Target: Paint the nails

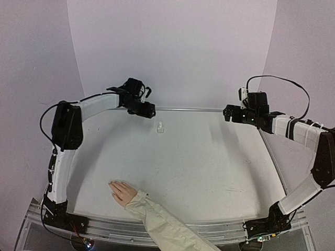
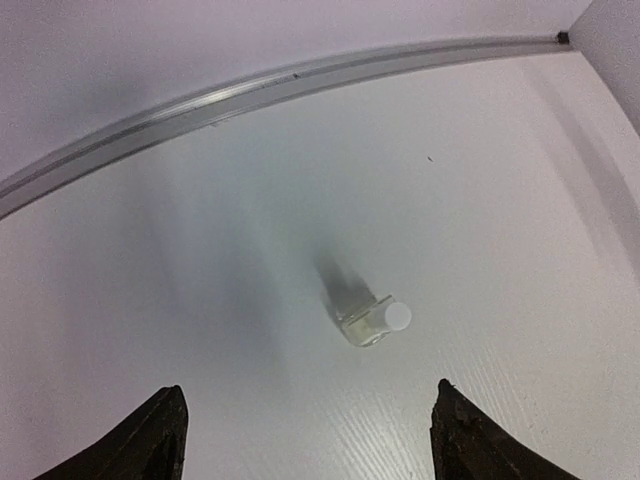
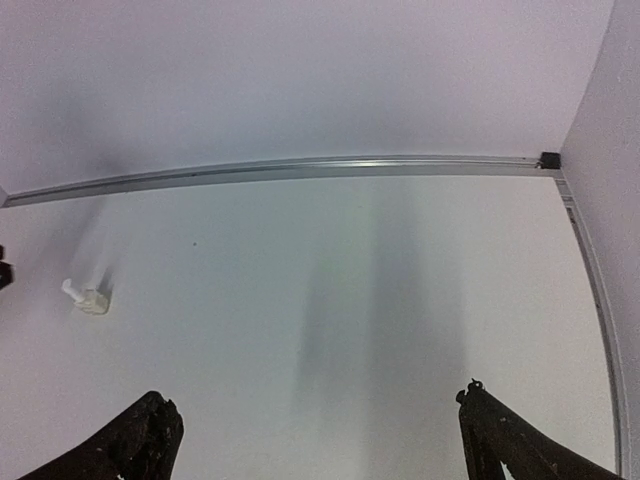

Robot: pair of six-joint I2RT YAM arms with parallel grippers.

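Cream sleeve (image 1: 157, 219) comes in over the near table edge, bottom centre of the top view, running up and to the left. Pale pink hand (image 1: 121, 191) sticks out of it and lies flat on the table (image 1: 209, 167), fingers pointing toward the left arm's side. Nails (image 1: 111, 183) are at those fingertip ends, near-left part of the table. They're too small to make out one by one, so I can't tell their colour.

Left tool (image 1: 149, 110): held above the far-left part of the table, close to the metal rail (image 1: 188, 109) along the far edge. Left wrist view shows jaws spread wide, with a dark fingertip at each bottom corner of the frame.

Small white bottle (image 2: 372, 320) sits on the table ahead of that tool, a bit right of the midline between the fingers and not touching either one. It has a white cap and looks upright. In the top view it's just right of the left tool, near the rail.

Right tool (image 1: 229, 112): above the far-right part of the table, also near the rail. Right wrist view shows jaws wide apart. The bottle shows at the far left of that view, well apart from the tool.

Hand and nails are well apart from both tools and from the bottle.
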